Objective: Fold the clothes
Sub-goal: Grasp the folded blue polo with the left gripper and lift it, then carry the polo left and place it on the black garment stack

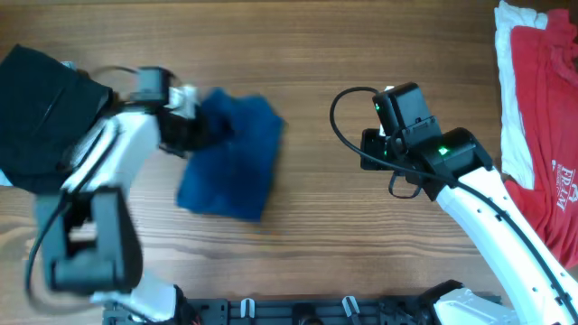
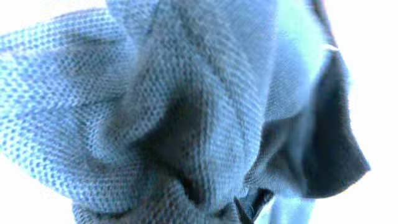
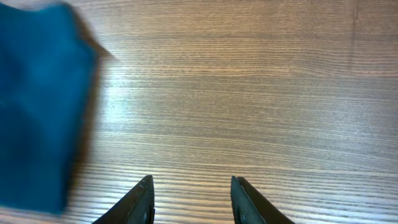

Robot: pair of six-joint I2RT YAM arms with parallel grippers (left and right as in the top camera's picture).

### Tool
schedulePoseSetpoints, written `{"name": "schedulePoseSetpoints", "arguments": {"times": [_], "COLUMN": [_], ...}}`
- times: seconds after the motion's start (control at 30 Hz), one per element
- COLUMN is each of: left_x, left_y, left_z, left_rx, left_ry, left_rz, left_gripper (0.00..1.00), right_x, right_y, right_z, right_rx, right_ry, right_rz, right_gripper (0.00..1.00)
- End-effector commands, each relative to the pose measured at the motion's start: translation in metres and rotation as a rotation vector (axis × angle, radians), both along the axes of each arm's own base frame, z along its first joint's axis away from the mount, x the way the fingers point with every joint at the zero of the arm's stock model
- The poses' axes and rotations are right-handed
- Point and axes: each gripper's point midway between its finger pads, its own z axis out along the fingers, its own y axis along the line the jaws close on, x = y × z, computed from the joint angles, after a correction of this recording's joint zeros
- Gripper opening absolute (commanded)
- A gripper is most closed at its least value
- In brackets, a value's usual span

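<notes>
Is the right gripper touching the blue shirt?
Apart. The right wrist view shows bare table between the right gripper and the blue shirt.

Looks like robot lab bench: wood-grain table [image 1: 361, 244], white left arm [image 1: 117, 153] and white right arm [image 1: 492, 203] off black rail [image 1: 298, 311] at table's near edge, green LED [image 1: 442, 151] lit.

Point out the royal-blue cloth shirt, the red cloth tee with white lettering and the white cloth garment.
royal-blue cloth shirt [image 1: 230, 158], overhead view, middle of bunched cloth.
red cloth tee [image 1: 542, 108], overhead view, plain red area.
white cloth garment [image 1: 508, 117], overhead view, strip left of tee.
</notes>
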Motion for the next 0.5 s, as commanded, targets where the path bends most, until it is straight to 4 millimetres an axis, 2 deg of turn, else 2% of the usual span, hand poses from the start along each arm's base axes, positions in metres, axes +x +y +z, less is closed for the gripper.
{"name": "schedulePoseSetpoints", "arguments": {"times": [0.0,0.03,0.1,0.2,0.27,0.4,0.47], "left_x": [0.036,0.041,0.045,0.043,0.044,0.044,0.043], "left_y": [0.094,0.115,0.146,0.187,0.216,0.255,0.27], "left_z": [0.087,0.112,0.141,0.153,0.168,0.196,0.2], "left_rx": [0.279,0.32,0.378,0.438,0.46,0.498,0.515], "left_ry": [-0.312,-0.399,-0.497,-0.539,-0.604,-0.719,-0.744], "left_rz": [0.27,0.332,0.423,0.529,0.601,0.692,0.721], "left_gripper": [0.04,0.04,0.04,0.04,0.04,0.04,0.04], "right_x": [0.0,-0.001,-0.002,-0.003,-0.003,-0.003,-0.003], "right_y": [-0.004,-0.004,-0.004,-0.005,-0.005,-0.005,-0.005], "right_z": [0.002,0.002,0.001,0.001,0.001,0.001,0.001], "right_rx": [-0.011,-0.012,-0.016,-0.016,-0.017,-0.016,-0.014], "right_ry": [-0.005,-0.002,0.004,0.006,0.009,0.009,0.009], "right_rz": [-0.021,-0.021,-0.02,-0.021,-0.021,-0.022,-0.027], "right_gripper": [0.4,0.4,0.4,0.4,0.4,0.4,0.4]}}
